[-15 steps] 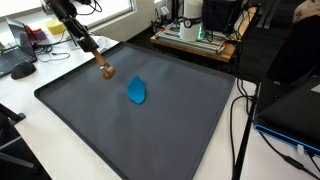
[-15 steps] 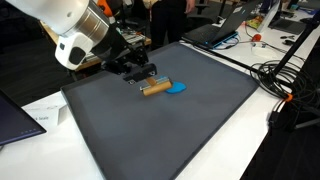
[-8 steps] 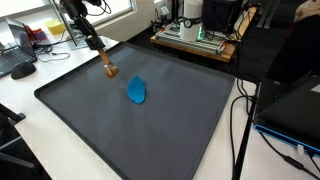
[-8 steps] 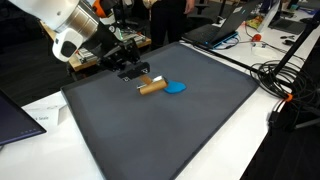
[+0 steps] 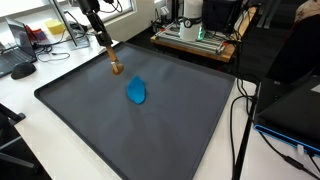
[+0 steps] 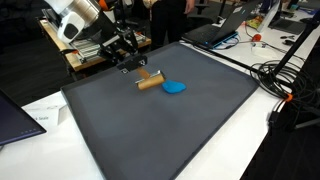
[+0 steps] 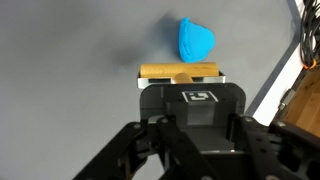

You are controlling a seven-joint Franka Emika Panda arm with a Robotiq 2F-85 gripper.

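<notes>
Count: one wooden roller (image 5: 116,68), one blue lump (image 5: 137,91), one dark mat (image 5: 150,130).

The light-brown wooden cylinder (image 7: 178,71) is plain and unpatterned, and the rounded soft lump (image 7: 196,40) is a bright, even blue. Both stand out against the flat rubbery mat (image 5: 150,130), which is a uniform dark grey, while the smooth tabletop (image 5: 25,90) around it is white. The black plastic gripper (image 7: 180,80) bears a white square label (image 7: 198,97) printed with a blocky black marker pattern.
</notes>
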